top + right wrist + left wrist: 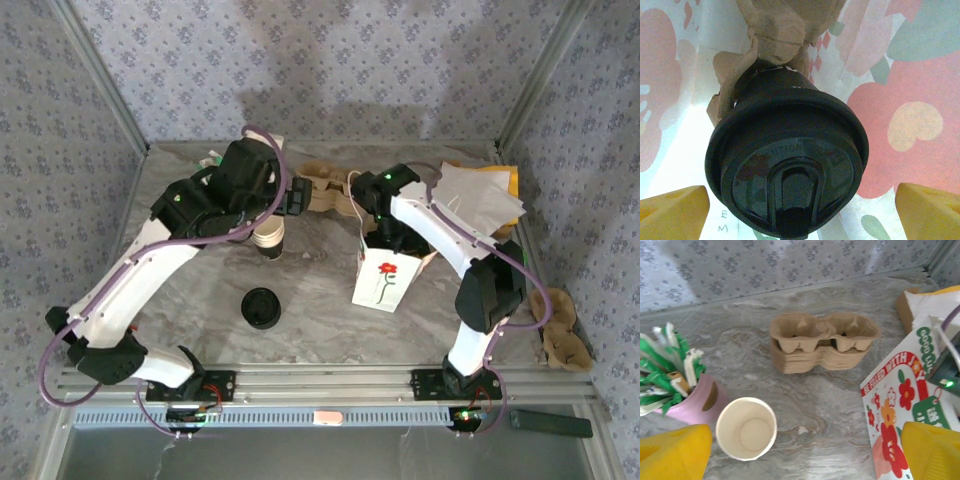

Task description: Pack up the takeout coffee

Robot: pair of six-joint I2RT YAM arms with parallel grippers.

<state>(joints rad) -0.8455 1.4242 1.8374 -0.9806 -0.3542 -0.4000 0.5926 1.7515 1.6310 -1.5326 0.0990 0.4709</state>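
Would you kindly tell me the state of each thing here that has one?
paper bag: upright, top open.
takeout coffee: lid on, inside the paper bag.
cup stack: upright, lidless, top cup empty.
left gripper: open, empty.
right gripper: open, over the coffee's lid.

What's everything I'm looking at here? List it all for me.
takeout coffee: one, black lid, inside the paper bag
bagged carrier: one, brown, holding the coffee
paper bag: one, white with red flowers, right of centre
paper cups: one stack, white, back centre
black lids: low pile, black, front centre
cup carriers: one stack, brown, at the back
pink cup: one, pink, beside the paper cups, holding green-and-white packets
flat bags: pile, white and yellow, back right
spare carriers: some, brown, right edge
table: one, grey marbled
left gripper: one, yellow fingers, open, near the paper cups
right gripper: one, yellow fingers, open, inside the bag over the coffee
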